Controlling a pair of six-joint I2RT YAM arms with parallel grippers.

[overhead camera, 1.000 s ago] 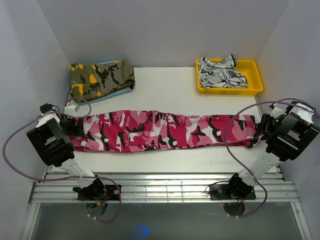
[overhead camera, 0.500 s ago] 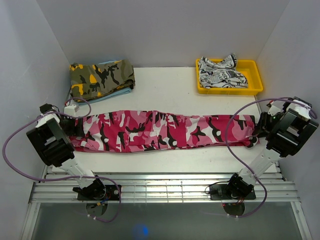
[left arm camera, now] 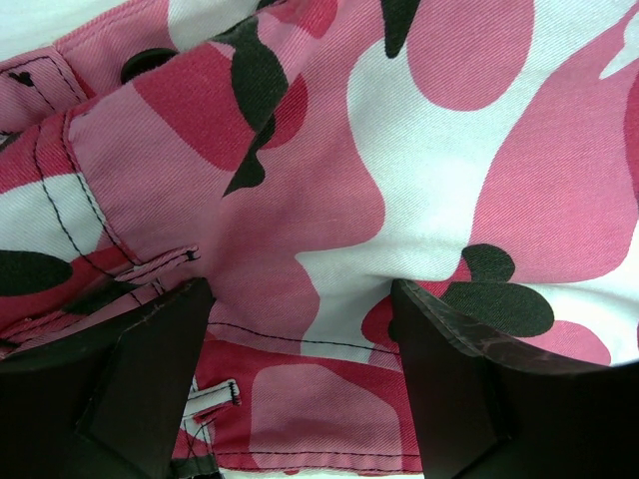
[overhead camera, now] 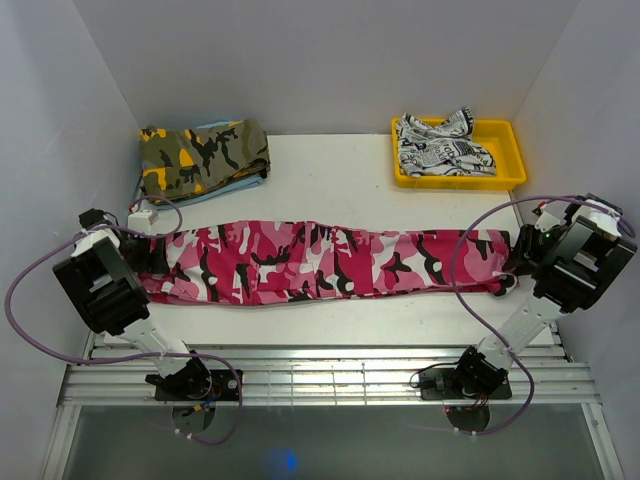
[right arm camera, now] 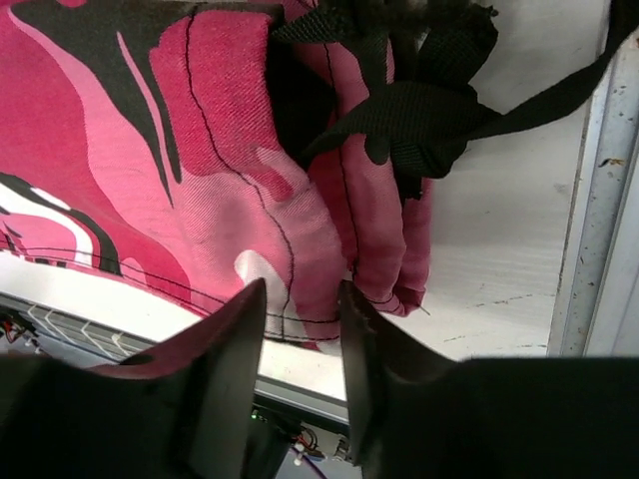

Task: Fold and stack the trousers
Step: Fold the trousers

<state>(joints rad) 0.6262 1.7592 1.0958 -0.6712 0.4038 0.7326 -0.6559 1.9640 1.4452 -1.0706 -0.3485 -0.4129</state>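
Observation:
The pink, white and black camouflage trousers lie stretched out lengthwise across the table, left to right. My left gripper is at their left end. In the left wrist view it stands wide open, its fingers straddling the seamed cloth close beneath. My right gripper is at the right end. In the right wrist view it is open by a narrow gap just off the folded hem, beside a black strap.
An olive-and-orange camouflage garment lies folded at the back left. A yellow tray at the back right holds a white garment with black print. White walls close in on both sides. A metal rail runs along the near edge.
The right wrist has turned and shifted slightly at the trousers' right end. The left arm and the trousers have not moved.

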